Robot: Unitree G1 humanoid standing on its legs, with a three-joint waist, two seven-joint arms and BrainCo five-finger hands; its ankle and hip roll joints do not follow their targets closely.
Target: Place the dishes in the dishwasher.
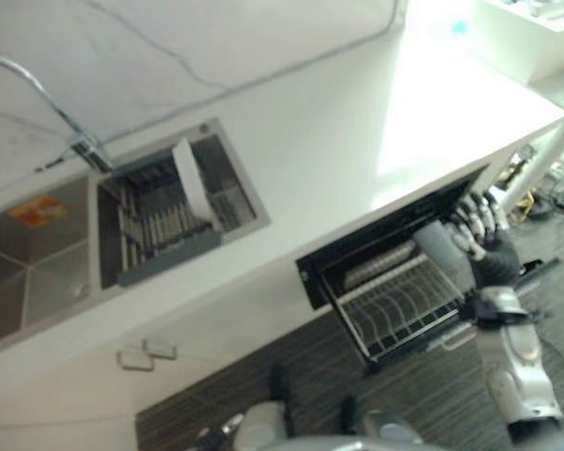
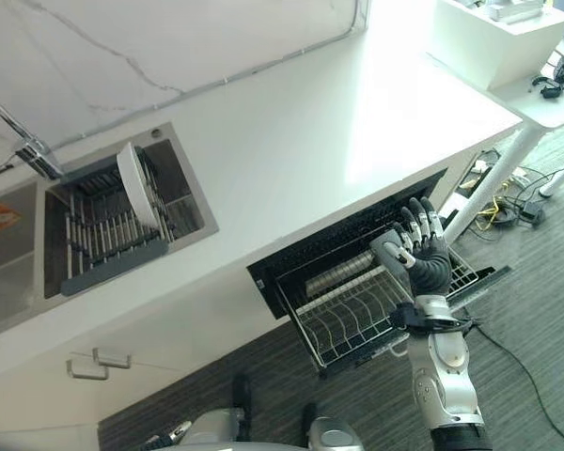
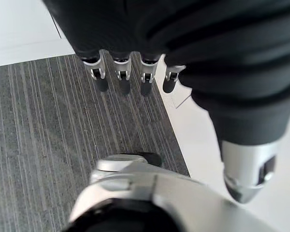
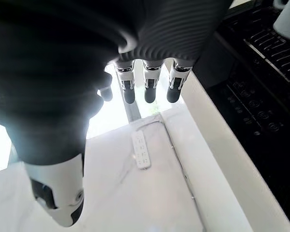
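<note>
Although raised over the open dishwasher (image 2: 291, 282), grips nothing: right hand (image 2: 425, 256), right of centre in the right eye view, fingers (image 4: 147, 89) straight and a little apart, pointing up-frame toward the counter's front edge. Same reading from the right wrist view: fingers in an uncurled row, thumb out to the side, nothing between them.

Just beside that hand, on its left in the frame, a pale grey shape; cannot tell whether thumb or dish.

Below the hand, lower centre-right of the frame: wire rack (image 2: 343, 324), pulled out under the white counter (image 2: 310, 141), over the dark striped floor (image 2: 536, 310). At the rack's back, a pale ribbed row, too blurred to name.

Well apart from the hand, at mid-left of the frame: white plate (image 2: 135, 186), standing on edge and tilted, propped in a grey drying rack (image 2: 103, 249) set in the steel sink (image 2: 183, 164). Not yet in the dishwasher. Left of it, a second basin; above, in the upper left, a faucet (image 2: 14, 132).

In the left wrist view: left hand (image 3: 122, 79), hanging over the striped floor, fingers straight and relaxed, side by side, thumb apart, holding nothing.
</note>
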